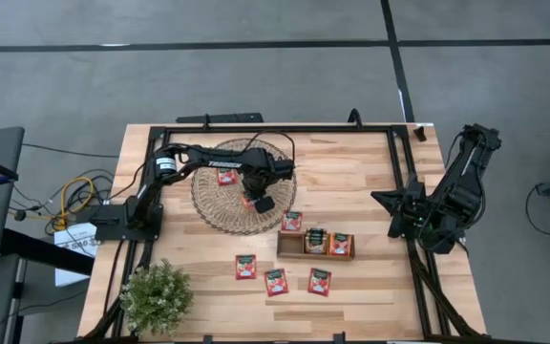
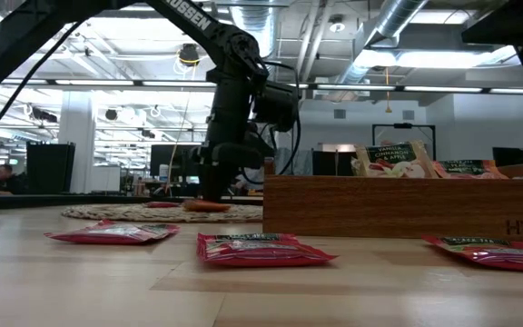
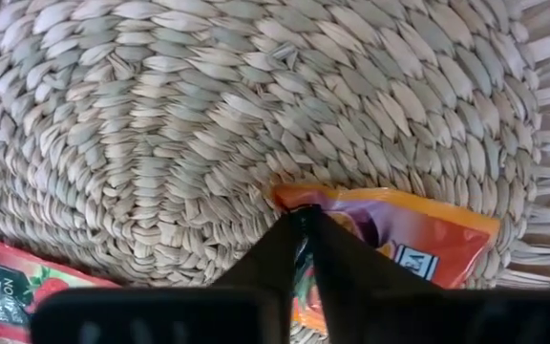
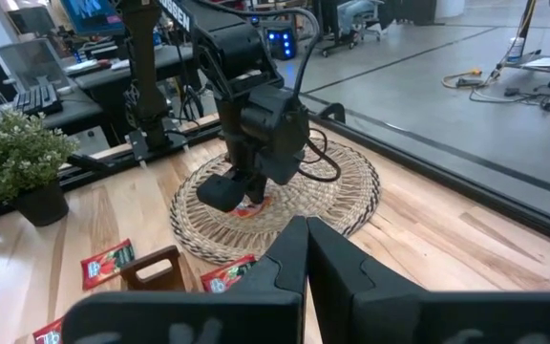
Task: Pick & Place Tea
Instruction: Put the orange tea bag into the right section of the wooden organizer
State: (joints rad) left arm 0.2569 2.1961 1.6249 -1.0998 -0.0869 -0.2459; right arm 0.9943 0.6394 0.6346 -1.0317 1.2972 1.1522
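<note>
Currently at pick stage: three red tea sachets (image 1: 276,280) flat on near counter (image 1: 370,306), more in wooden tray (image 1: 315,254). Farther back, left tool (image 3: 304,222) pressed together, pinching orange sachet (image 3: 418,234) on wicker mat (image 1: 220,205). Next: lift clear, carry off mat.

A: What's past the right gripper (image 4: 306,250) (fingers together)?
B: Left gripper (image 4: 242,196) down on wicker mat (image 4: 342,186), over an orange sachet (image 4: 252,206). Red sachets (image 4: 106,263) nr potted plant (image 4: 17,158).

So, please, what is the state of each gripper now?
Left gripper: shut on the orange tea sachet.
Right gripper: shut, holding nothing.
</note>
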